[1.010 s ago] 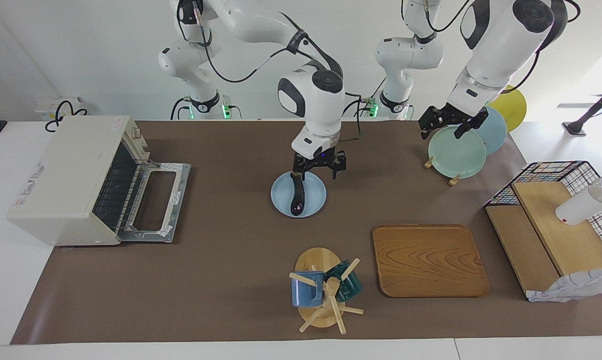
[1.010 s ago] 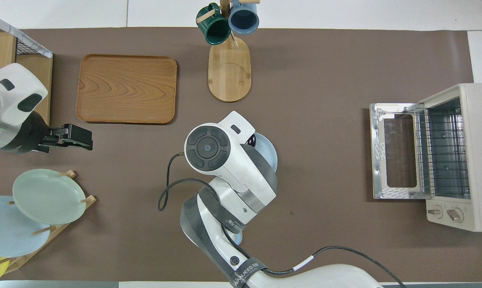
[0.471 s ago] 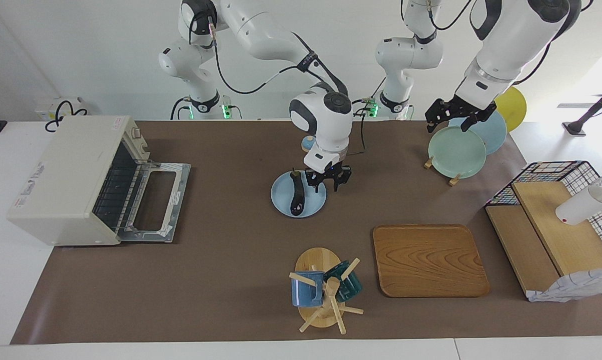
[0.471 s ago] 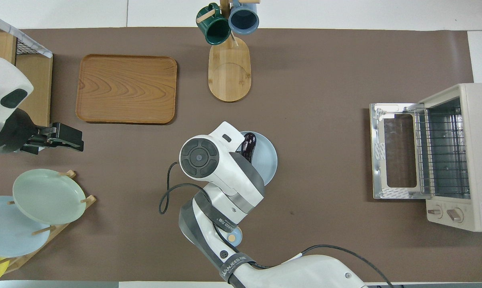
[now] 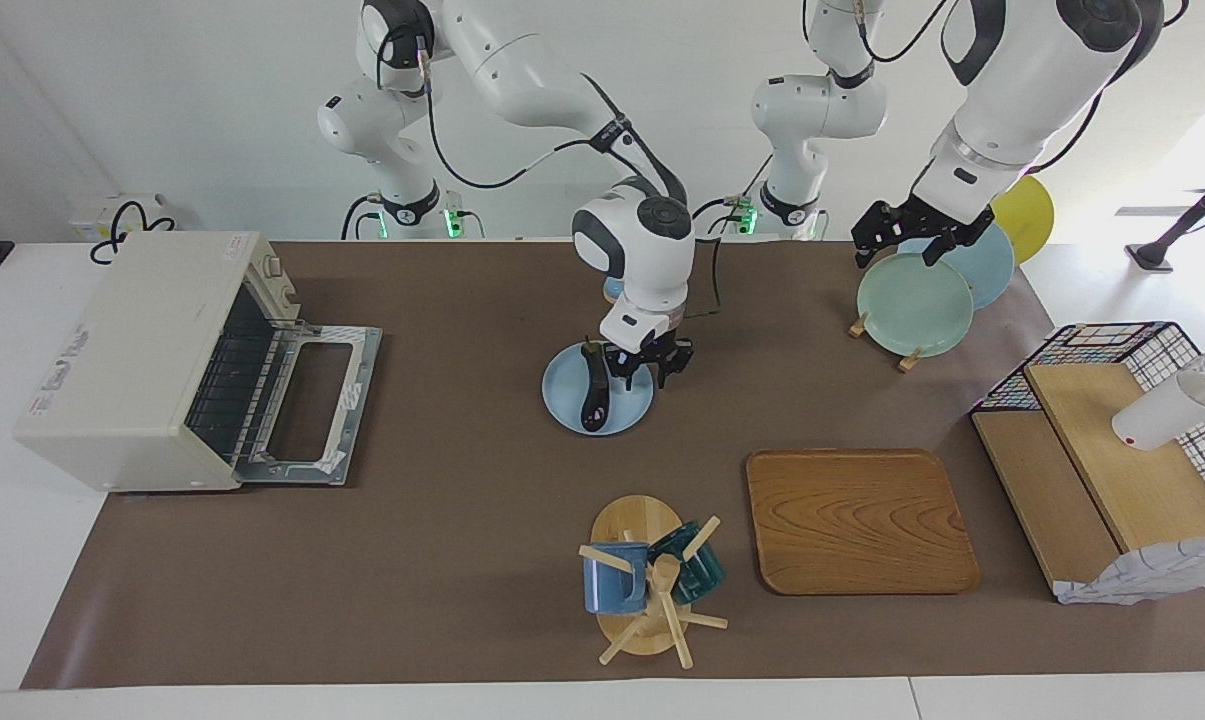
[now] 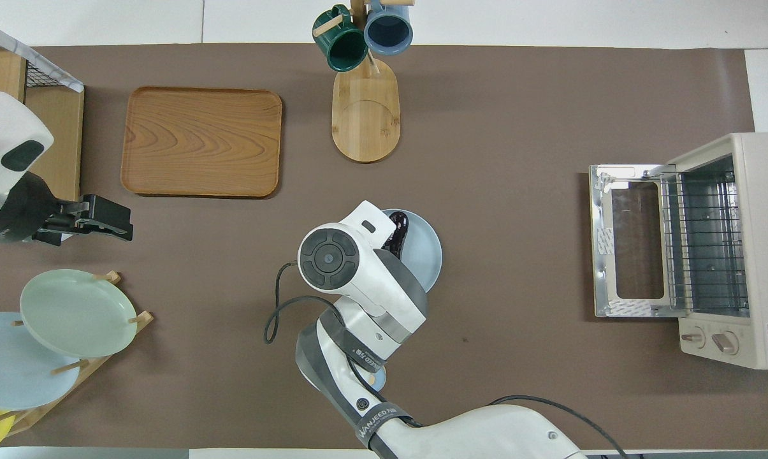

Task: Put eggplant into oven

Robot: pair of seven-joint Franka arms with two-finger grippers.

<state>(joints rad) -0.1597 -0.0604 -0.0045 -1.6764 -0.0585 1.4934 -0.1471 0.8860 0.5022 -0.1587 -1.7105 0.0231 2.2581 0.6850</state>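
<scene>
The dark purple eggplant lies on a pale blue plate at the table's middle, its stem end toward the robots. My right gripper hangs low over the plate beside the eggplant's stem half, toward the left arm's end. Its fingers stand apart with the plate's rim between them. In the overhead view the right wrist hides part of the eggplant and part of the plate. The cream oven stands at the right arm's end, its door dropped open. My left gripper waits open above the plate rack.
A green plate and a blue one lean in the wooden rack. A wooden tray and a mug tree lie farther from the robots than the blue plate. A wire basket with wooden boards sits at the left arm's end.
My right gripper came down beside the eggplant's stem end and its fingers narrowed. The eggplant stayed on the plate. The left gripper rose a little.
</scene>
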